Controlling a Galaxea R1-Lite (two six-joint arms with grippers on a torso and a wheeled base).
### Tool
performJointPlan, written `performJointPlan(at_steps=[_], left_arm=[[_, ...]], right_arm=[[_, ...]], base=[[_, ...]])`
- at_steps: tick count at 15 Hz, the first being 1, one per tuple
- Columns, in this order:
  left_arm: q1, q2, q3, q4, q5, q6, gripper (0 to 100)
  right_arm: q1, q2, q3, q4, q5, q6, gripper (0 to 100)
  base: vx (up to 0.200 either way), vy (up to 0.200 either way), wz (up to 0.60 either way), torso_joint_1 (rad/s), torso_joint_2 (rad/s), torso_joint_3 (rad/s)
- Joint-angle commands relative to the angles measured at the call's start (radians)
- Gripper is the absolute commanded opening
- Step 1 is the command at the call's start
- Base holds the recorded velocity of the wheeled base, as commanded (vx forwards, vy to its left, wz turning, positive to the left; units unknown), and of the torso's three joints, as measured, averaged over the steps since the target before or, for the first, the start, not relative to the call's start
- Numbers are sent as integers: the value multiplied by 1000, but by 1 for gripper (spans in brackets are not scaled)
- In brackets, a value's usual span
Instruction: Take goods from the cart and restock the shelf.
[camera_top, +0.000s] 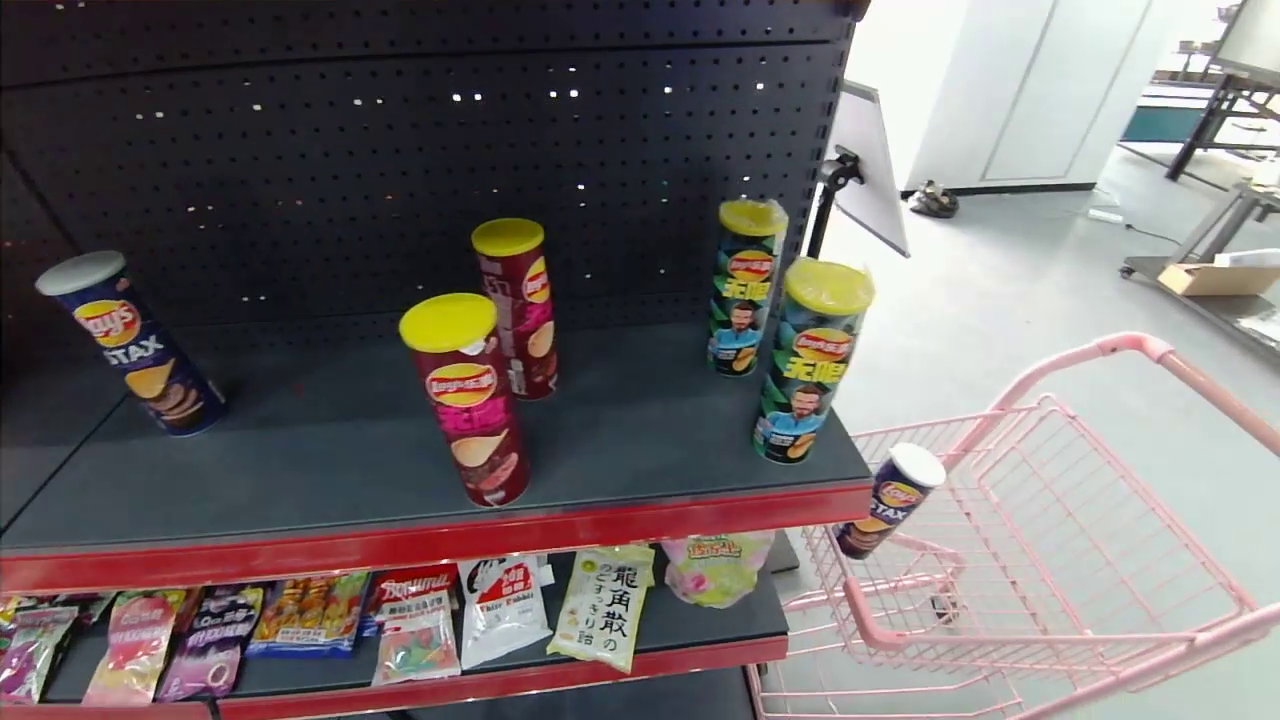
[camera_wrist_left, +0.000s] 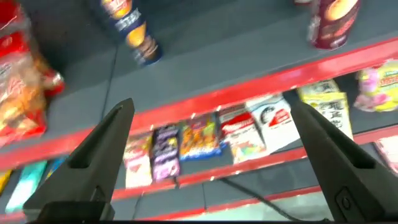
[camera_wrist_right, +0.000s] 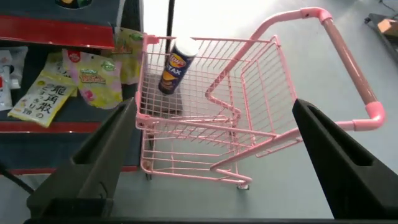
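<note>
While inside the cart (camera_top: 1130, 346), one can (camera_top: 892, 497).

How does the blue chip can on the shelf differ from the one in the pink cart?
The shelf can stands on its base at the left end of the shelf; the cart can leans tilted against the wire basket. Both are dark blue with white lids.

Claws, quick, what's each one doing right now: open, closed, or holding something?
Left claw: open, holding nothing.
Right claw: open, holding nothing.
</note>
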Motion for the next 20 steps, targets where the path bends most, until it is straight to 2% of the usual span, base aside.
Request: performJointPlan(at_steps=[1, 7, 11, 20], left_arm=[[1, -10, 0, 0, -2, 9, 100], [0, -38, 5, 0, -5, 11, 100], [-2, -48, 5, 0, -6, 11, 100], [-11, -97, 8, 5, -5, 11, 100]], right_arm=[[1, 2, 1, 1, -1, 0, 100], [1, 4, -1, 1, -4, 0, 100], [1, 4, 9, 1, -9, -1, 100], [1, 4, 41, 1, -9, -1, 100]], base=[[0, 0, -600, -2, 2, 7], [0, 0, -600, 1, 3, 5], [0, 0, 0, 1, 13, 1], [0, 0, 0, -136, 326, 185]])
